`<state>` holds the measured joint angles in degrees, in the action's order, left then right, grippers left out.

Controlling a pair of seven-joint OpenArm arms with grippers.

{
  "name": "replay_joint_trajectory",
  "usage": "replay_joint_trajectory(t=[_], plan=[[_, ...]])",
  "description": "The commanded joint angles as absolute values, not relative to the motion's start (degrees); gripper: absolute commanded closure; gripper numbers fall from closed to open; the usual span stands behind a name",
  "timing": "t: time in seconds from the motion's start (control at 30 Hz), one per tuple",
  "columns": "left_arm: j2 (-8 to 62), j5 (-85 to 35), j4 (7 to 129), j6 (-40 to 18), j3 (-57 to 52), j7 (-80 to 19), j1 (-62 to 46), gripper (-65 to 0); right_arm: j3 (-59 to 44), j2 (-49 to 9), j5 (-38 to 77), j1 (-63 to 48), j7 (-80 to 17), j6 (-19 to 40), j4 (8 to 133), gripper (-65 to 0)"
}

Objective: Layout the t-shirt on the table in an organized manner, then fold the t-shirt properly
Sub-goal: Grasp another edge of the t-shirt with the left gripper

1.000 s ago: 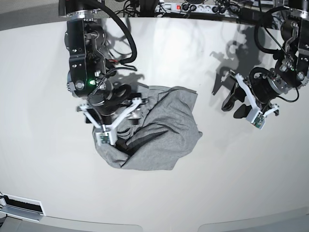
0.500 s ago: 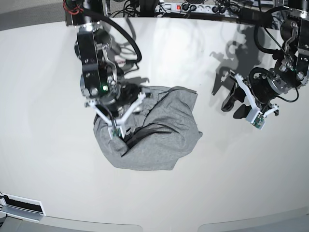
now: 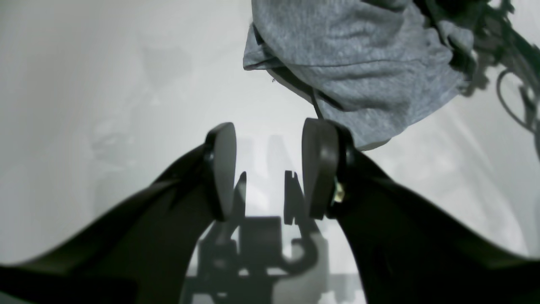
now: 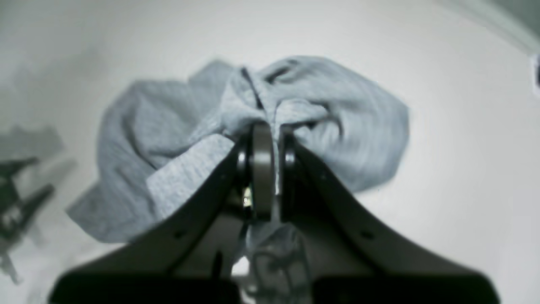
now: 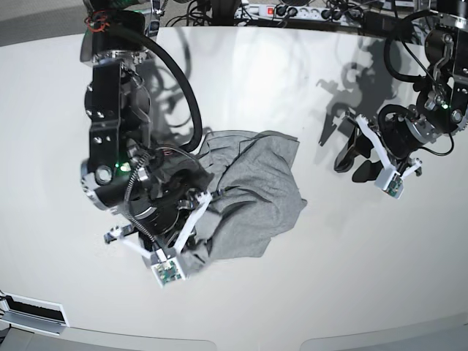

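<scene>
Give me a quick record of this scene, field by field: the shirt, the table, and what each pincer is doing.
shirt: grey t-shirt, crumpled in a heap, not laid flat
table: glossy off-white table, shirt near its middle
right pincer: right pincer shut on a bunched fold of the shirt
left pincer: left pincer open, holding nothing, hovering beside the shirt with bare table between its pads
lettering: not visible in these views
fold progress: layout not yet done
</scene>
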<state>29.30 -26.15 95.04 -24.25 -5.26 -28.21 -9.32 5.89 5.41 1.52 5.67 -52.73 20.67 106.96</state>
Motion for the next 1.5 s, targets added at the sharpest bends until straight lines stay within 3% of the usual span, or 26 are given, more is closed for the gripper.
replay_joint_trajectory(t=[0.0, 0.1, 0.27, 0.53, 0.7, 0.77, 0.87, 1.1, 1.47], plan=[[29.28, -26.30, 95.96, -24.18, -5.69, -26.48, -8.51, -31.7, 5.96, 5.52, 1.91, 6.15, -51.86, 20.64, 107.92, 0.0], [27.27, -24.23, 95.53, -23.99, -5.67, -23.92, -8.34, -39.4, 5.96, 5.52, 2.50, 4.25, -51.88, 21.06, 107.90, 0.0], [23.94, -24.21, 90.85, -24.03, -4.29, -23.68, -3.88, -39.5, 5.96, 5.48, 3.20, 0.73, -51.86, 22.55, 107.90, 0.0], [19.94, -22.94, 73.60, -24.47, 4.38, -23.49, 7.18, -39.5, 5.96, 5.43, 2.96, -1.10, -51.48, 22.57, 107.92, 0.0], [17.87, -22.39, 71.02, -24.45, 8.54, -21.65, 9.76, -39.2, 5.96, 2.81, 2.96, -1.08, -50.74, 22.57, 107.92, 0.0], [17.45, -22.31, 71.02, -24.40, 8.88, -20.38, 10.55, -31.4, 5.96, 1.15, 2.96, -1.10, -50.00, 22.57, 107.92, 0.0], [17.32, -22.28, 71.16, -24.36, 8.86, -22.09, 11.79, -0.2, 5.96, -1.58, 2.96, -1.10, -49.41, 22.50, 107.92, 0.0], [19.55, -19.31, 77.36, -22.72, 4.73, -31.48, 14.20, 0.0, 5.96, -7.53, 3.01, -0.97, -46.15, 22.48, 107.92, 0.0], [38.04, -19.62, 95.20, -22.65, 3.20, -33.19, 14.17, 0.0, 5.96, -14.44, 2.98, 3.18, -46.35, 14.11, 108.01, 0.0]])
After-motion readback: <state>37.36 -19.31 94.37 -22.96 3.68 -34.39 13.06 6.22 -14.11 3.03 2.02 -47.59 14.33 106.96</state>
